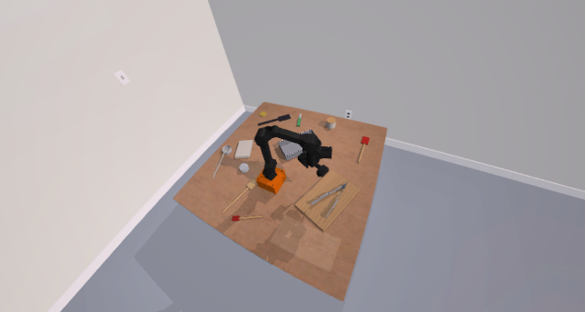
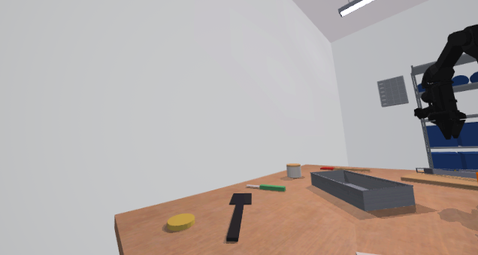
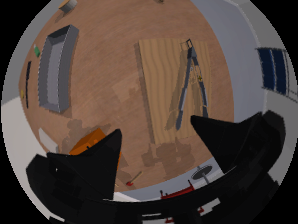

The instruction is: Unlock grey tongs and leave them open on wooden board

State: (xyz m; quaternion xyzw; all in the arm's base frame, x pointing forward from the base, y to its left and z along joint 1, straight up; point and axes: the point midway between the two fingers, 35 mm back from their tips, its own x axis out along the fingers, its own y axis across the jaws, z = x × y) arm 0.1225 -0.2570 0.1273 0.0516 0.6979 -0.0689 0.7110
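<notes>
The grey tongs (image 1: 328, 194) (image 3: 184, 90) lie on the wooden board (image 1: 348, 197) (image 2: 432, 180) (image 3: 156, 75) with their two arms spread in a V. Their hinge end is near the board's far edge in the wrist view, where a small yellow part shows on one arm. In that view my right finger hides part of the area by one arm's end. My gripper (image 2: 452, 138) (image 3: 156, 125) is open and empty, high above the table and apart from the tongs. The grey roasting tin (image 2: 389, 199) (image 3: 73, 44) has nothing across it; the arm partly covers it in the top view.
A lidded jar (image 1: 330, 123) (image 2: 294, 171) and a green-handled tool (image 1: 299, 121) (image 2: 273, 188) stand or lie beyond the tin. A black spatula (image 1: 283, 118) (image 2: 240, 198) and yellow disc (image 1: 262, 114) (image 2: 181, 222) are farther off. A red-headed tool (image 1: 365, 141) lies beyond the board.
</notes>
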